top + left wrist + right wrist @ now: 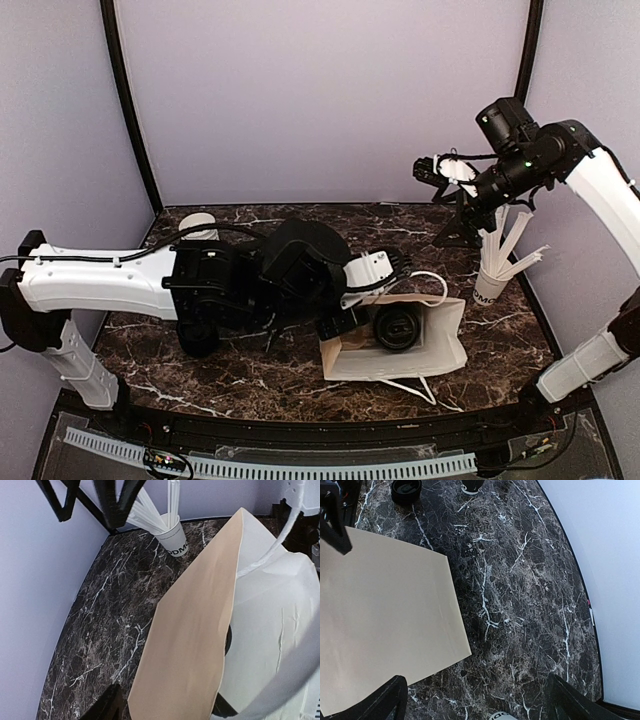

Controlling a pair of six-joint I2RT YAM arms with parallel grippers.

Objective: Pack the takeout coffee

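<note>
A brown paper bag (440, 335) stands at mid-table, mouth up, tipped toward the front. The takeout coffee (397, 326), a black cup with a round black lid, lies inside the mouth. My left gripper (345, 322) reaches into that mouth just left of the cup and looks open. In the left wrist view one black finger (102, 707) shows beside the bag's brown wall (190, 645); the other's tip shows at the wall's bottom right, and slivers of the cup (225, 707) show past the wall. My right gripper (440, 172) hangs high at the back right, open and empty (477, 702).
A white cup of white stirrers (495, 270) stands right of the bag, its rim (502, 716) just under my right gripper. A black gripper finger shows behind it. A white-rimmed cup stack (200, 225) is at the back left, and a dark round object (198, 338) lies under my left arm.
</note>
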